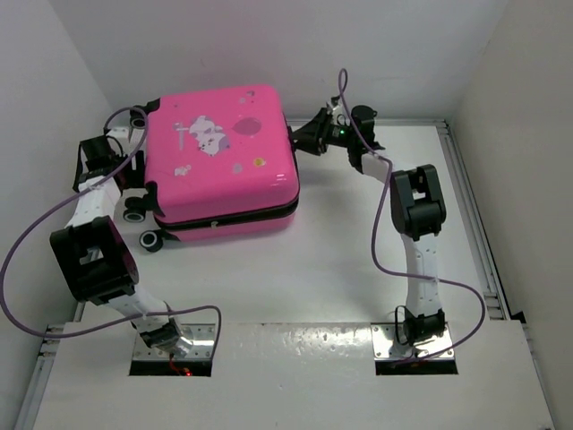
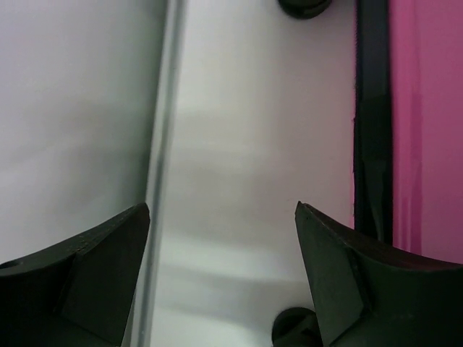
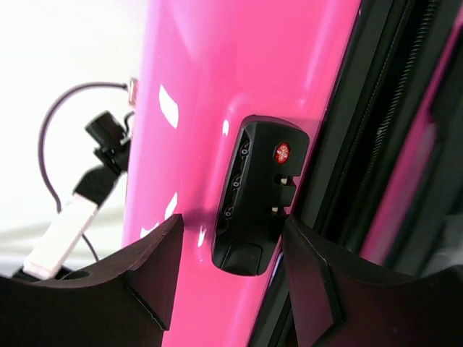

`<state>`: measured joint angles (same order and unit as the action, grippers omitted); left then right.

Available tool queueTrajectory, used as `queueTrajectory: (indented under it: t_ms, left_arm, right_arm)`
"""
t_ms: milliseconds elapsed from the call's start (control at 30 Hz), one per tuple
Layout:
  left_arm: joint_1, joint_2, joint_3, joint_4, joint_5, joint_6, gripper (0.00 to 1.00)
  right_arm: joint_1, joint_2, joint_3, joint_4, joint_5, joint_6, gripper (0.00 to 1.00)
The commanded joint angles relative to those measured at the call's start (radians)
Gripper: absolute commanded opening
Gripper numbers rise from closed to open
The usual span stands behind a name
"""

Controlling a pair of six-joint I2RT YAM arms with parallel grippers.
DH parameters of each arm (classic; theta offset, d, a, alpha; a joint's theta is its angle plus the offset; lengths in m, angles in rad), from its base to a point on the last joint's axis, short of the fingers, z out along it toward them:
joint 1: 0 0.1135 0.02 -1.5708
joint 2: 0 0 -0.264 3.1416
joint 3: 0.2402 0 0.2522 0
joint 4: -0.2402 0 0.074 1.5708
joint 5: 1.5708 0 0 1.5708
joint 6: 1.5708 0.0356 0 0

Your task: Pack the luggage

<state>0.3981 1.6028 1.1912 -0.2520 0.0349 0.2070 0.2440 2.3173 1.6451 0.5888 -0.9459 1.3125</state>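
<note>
Top external: left gripper [image 1: 125, 166], right gripper [image 1: 297, 140] beside luggage [image 1: 219, 157].

The luggage [image 1: 219, 161] has a hard pink shell, apparently plastic, smooth and very glossy, with bright reflections on it. Its lock [image 3: 257, 195] is black plastic with a soft shine. The zipper [image 3: 376, 137] beside it looks like dull black cloth with a fine coil. The bench [image 1: 340, 260] is white, smooth and slightly shiny. The left pincer [image 2: 221, 210] and right pincer [image 3: 233, 220] have matt black fingers [image 2: 94, 282], a little grainy. The base plate [image 1: 387, 340] looks like bare metal.
</note>
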Motion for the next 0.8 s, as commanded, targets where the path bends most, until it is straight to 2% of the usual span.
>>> queueTrajectory:
  t_ms: [0,167,300,367,433,500,567,633,767]
  left_arm:
    - [-0.2,0.009,0.047,-0.066,0.3,-0.078,0.88]
    - [-0.241,0.019,0.077,-0.066,0.309,-0.1,0.9]
    - [-0.286,0.029,0.097,-0.066,0.319,-0.1,0.9]
    - [-0.301,0.029,0.097,-0.066,0.309,-0.087,0.9]
    - [-0.326,0.019,0.087,-0.066,0.29,-0.078,0.9]
    - [-0.335,-0.003,0.064,-0.066,0.266,-0.078,0.93]
    - [-0.335,-0.036,0.026,-0.037,0.255,-0.105,0.99]
    - [-0.335,-0.064,-0.001,0.008,0.267,-0.115,0.99]
    - [-0.324,-0.153,-0.094,0.111,0.255,-0.184,0.99]
  right_arm:
    - [0.086,-0.174,0.134,0.128,-0.062,0.024,0.55]
    - [0.064,-0.179,0.194,0.083,-0.064,0.01,0.55]
    - [0.022,-0.182,0.135,0.007,-0.048,-0.053,0.55]
    - [-0.001,-0.187,0.107,-0.044,-0.031,-0.107,0.61]
    - [-0.064,-0.171,0.108,-0.089,-0.004,-0.163,0.69]
    - [-0.133,-0.154,0.131,-0.168,0.03,-0.246,0.72]
    - [-0.179,-0.134,0.2,-0.251,0.057,-0.356,0.74]
    - [-0.236,-0.112,0.293,-0.326,0.079,-0.403,0.74]
    - [-0.328,-0.162,0.303,-0.434,0.232,-0.619,0.75]
